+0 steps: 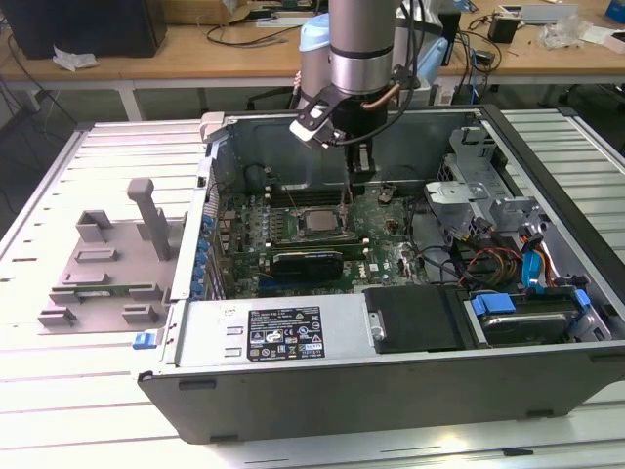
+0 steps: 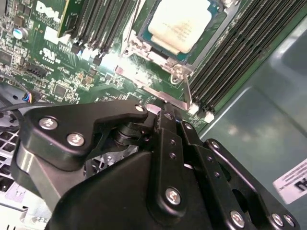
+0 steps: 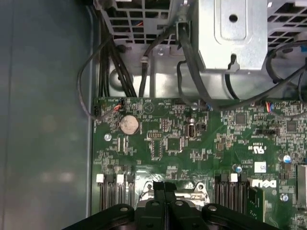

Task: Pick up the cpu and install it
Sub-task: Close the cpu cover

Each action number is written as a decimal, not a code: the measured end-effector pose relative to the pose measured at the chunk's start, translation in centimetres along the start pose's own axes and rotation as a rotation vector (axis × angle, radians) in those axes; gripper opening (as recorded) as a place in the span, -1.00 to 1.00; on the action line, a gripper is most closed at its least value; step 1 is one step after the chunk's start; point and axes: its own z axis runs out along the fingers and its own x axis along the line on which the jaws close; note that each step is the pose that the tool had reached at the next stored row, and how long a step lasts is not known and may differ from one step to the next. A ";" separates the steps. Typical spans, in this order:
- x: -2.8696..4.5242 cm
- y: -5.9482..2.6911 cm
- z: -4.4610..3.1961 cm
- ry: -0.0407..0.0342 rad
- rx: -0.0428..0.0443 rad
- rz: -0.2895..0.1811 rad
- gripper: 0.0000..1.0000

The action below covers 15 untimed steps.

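Observation:
The cpu [image 1: 314, 221] lies flat in its socket on the green motherboard [image 1: 376, 220] inside the open computer case; its pale silver top faces up. In the second wrist view the cpu [image 2: 180, 24] sits inside the socket's metal bracket [image 2: 165, 93]. My gripper [image 1: 357, 179] hangs over the board just to the exterior view's right of the socket, a little above it. Its black fingers [image 2: 168, 127] are pressed together with nothing visible between them, their tips close to the bracket's edge. In the first wrist view the gripper [image 3: 165, 186] is shut over the socket area.
Memory slots [image 2: 230, 62] flank the socket. A drive cage [image 1: 488, 195] with cables stands at the exterior view's right, and a power supply [image 1: 283, 332] lies along the near case wall. A grey fixture plate [image 1: 107, 264] rests on the table at the exterior view's left.

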 end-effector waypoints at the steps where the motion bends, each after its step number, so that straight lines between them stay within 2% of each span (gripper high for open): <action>1: 0.03 -0.13 -0.01 0.0001 -0.0006 0.000 -0.79; 7: 0.04 -0.18 -0.01 0.0000 -0.0007 0.000 -0.79; 12: 0.06 -1.16 -0.06 0.0000 -0.0015 0.000 -0.79; 15: 0.06 -1.24 -0.06 -0.0008 -0.0014 0.000 -0.79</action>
